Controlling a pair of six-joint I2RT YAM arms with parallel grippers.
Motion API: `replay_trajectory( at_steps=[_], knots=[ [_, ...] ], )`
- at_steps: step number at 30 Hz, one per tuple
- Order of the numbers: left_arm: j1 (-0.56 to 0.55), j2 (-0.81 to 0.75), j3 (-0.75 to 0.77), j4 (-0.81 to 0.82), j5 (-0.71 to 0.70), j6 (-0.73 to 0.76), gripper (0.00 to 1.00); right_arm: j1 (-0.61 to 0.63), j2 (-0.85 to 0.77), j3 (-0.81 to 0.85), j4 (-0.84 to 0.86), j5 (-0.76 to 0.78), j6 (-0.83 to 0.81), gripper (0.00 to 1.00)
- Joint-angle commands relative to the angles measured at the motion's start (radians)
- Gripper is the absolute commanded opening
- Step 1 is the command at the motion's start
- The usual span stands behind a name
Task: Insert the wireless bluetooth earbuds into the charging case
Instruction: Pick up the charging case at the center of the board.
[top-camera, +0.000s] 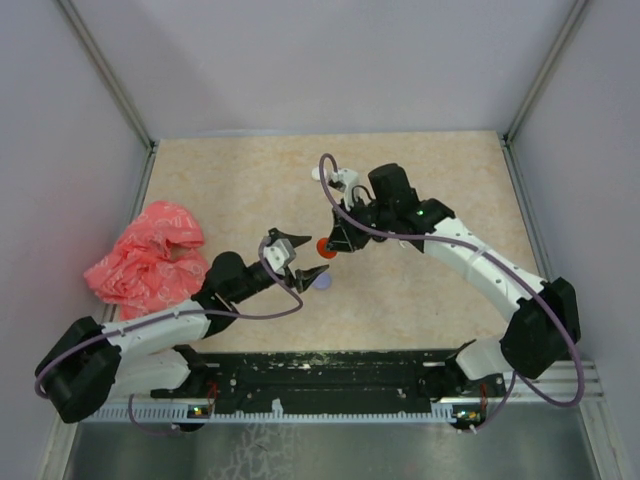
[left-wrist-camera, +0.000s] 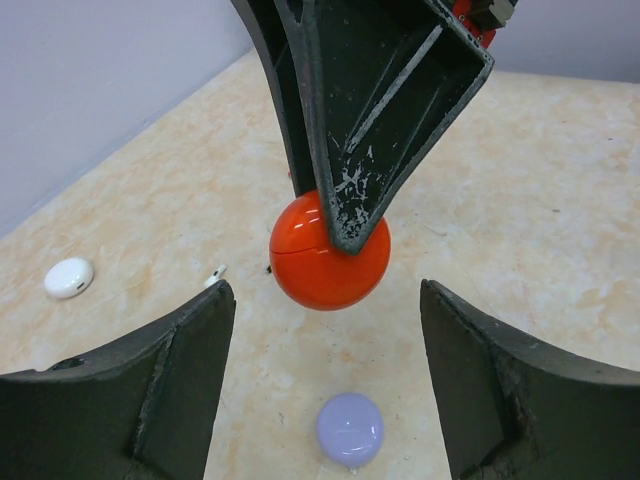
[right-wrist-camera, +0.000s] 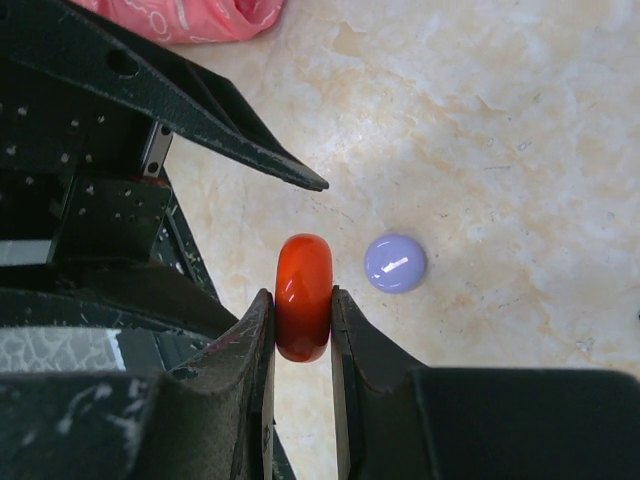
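A crumpled pink bag (top-camera: 150, 262), its white print too blurred to read, lies at the left of the table (top-camera: 230, 180). The left gripper (top-camera: 312, 278) hangs spread wide over a lilac round case (left-wrist-camera: 350, 428). A tiny white earbud (left-wrist-camera: 215, 274) lies on the table to the right of a white round case (left-wrist-camera: 68, 277) and the red round case (right-wrist-camera: 303, 330). The right gripper (right-wrist-camera: 300, 296) pinches the red case, which is closed.

A beige, marbled bench (top-camera: 420, 300) fills the middle, evenly lit, with only soft shadows. Plain pale grey-lilac walls (top-camera: 330, 60) close it in on the far, left and right sides, with slanting metal posts (top-camera: 105, 70) at the far corners. A black rail (top-camera: 330, 368) runs along the near edge.
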Motion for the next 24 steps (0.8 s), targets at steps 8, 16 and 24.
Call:
replay_trajectory(
  at_steps=[8, 16, 24],
  knots=[
    [0.067, -0.043, 0.028, 0.011, 0.383, -0.127, 0.76, -0.003, -0.132, 0.066, -0.122, -0.158, -0.326, 0.00],
    [0.128, 0.022, 0.048, 0.197, 0.562, -0.352, 0.72, 0.042, -0.144, 0.105, -0.213, -0.161, -0.458, 0.00],
    [0.140, 0.095, 0.100, 0.236, 0.643, -0.462, 0.65, 0.067, -0.132, 0.140, -0.249, -0.169, -0.516, 0.00]
  ],
)
